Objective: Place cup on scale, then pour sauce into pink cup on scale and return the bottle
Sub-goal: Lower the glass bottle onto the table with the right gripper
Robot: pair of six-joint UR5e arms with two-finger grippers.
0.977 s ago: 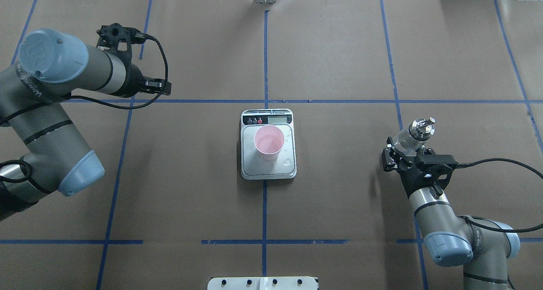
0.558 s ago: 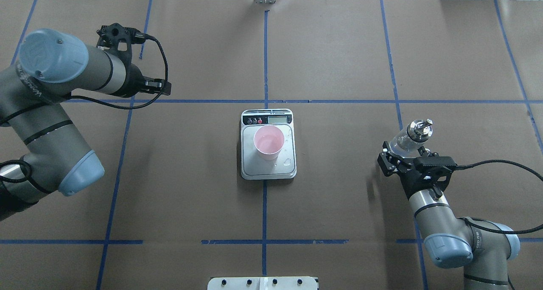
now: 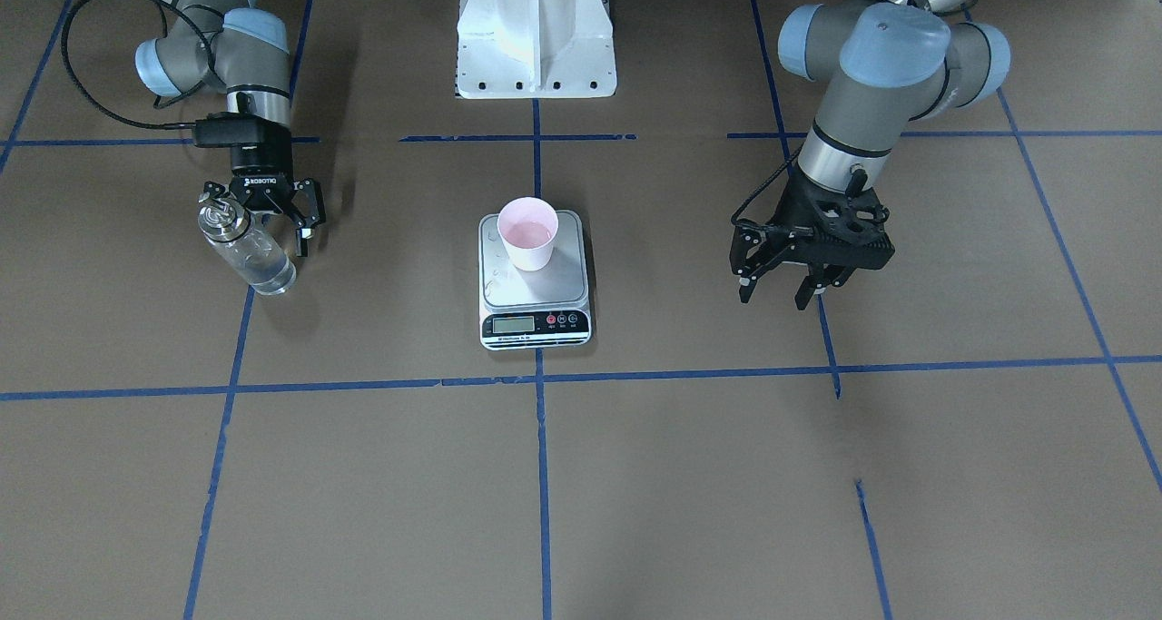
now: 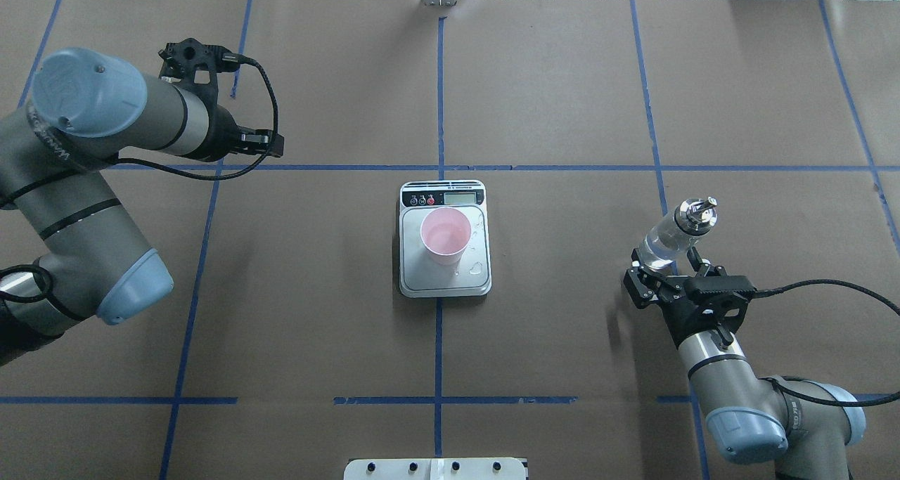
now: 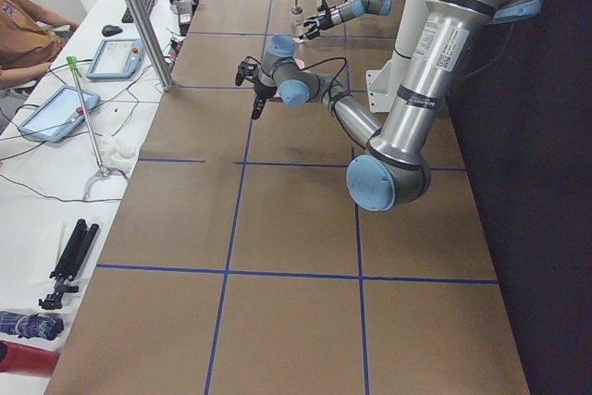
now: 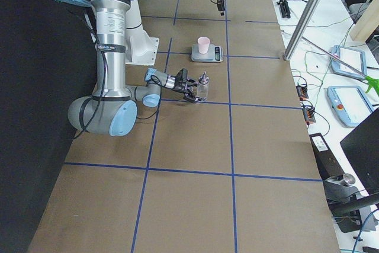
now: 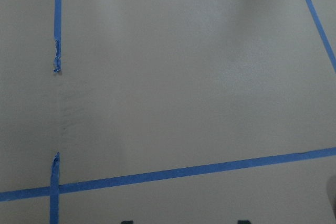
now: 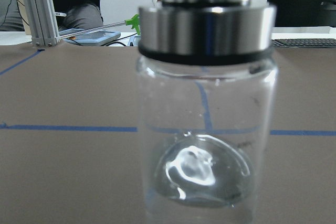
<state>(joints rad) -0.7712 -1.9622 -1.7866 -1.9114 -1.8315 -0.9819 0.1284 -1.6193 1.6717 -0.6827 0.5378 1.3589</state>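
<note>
Brown desk (image 3: 635,475): right gripper (image 3: 268,225) backed off bottle (image 3: 250,255), jaws wide, bottle free. Left gripper (image 3: 782,286) wide, unchanged. Sauce (image 8: 157,166) level faint.

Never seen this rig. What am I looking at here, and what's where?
Two grey robot arms work at a brown table marked with blue tape, each ending in a black two-finger gripper. Two cameras look down, one from behind the robot and one facing it. Two look along the table from its ends, and one rides on each wrist. A pink cup stands on a small scale mid-table. The right gripper is open; a glass bottle of clear liquid stands upright just ahead of it, not gripped. The left gripper hangs open and empty, its camera seeing only table.
</note>
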